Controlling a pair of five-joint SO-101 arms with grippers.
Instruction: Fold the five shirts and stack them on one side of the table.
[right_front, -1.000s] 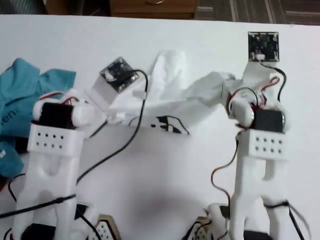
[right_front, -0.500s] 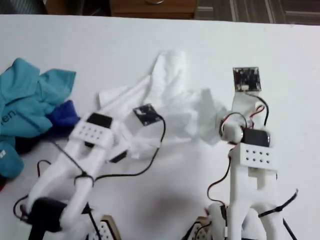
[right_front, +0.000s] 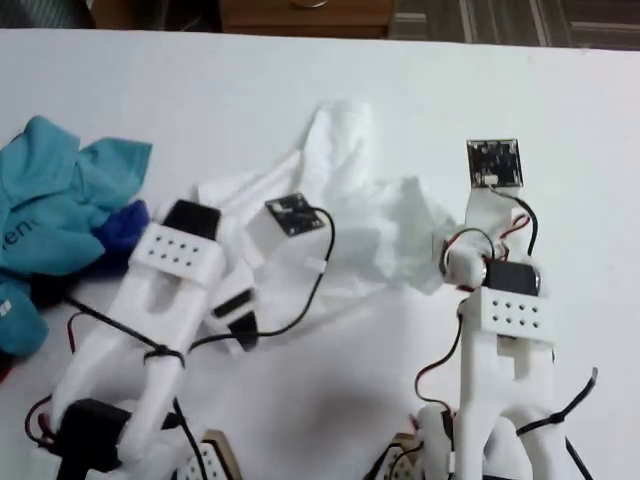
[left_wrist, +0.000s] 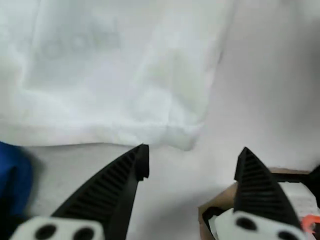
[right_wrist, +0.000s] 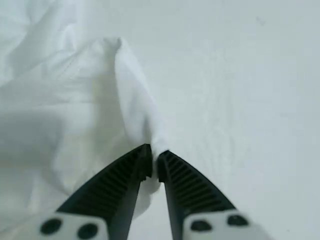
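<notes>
**Folding at its first step**

In the high view, the white shirt (right_front: 350, 215) was seen crumpled near the middle of the table (right_front: 200, 90). A teal shirt (right_front: 60, 205) and a blue shirt (right_front: 128, 225) were heaped unfolded at the left side.

In the left wrist view, the left gripper (left_wrist: 194, 155) was held with its jaws wide apart, just off the white shirt's hem, and nothing was caught between them.

In the right wrist view, the right gripper (right_wrist: 154, 160) was pinched on a raised ridge of the white cloth.

The step in hand was judged to be spreading this shirt flat. Next, the hem would need to be caught by the left gripper, so that the cloth could be drawn taut before any fold.
</notes>
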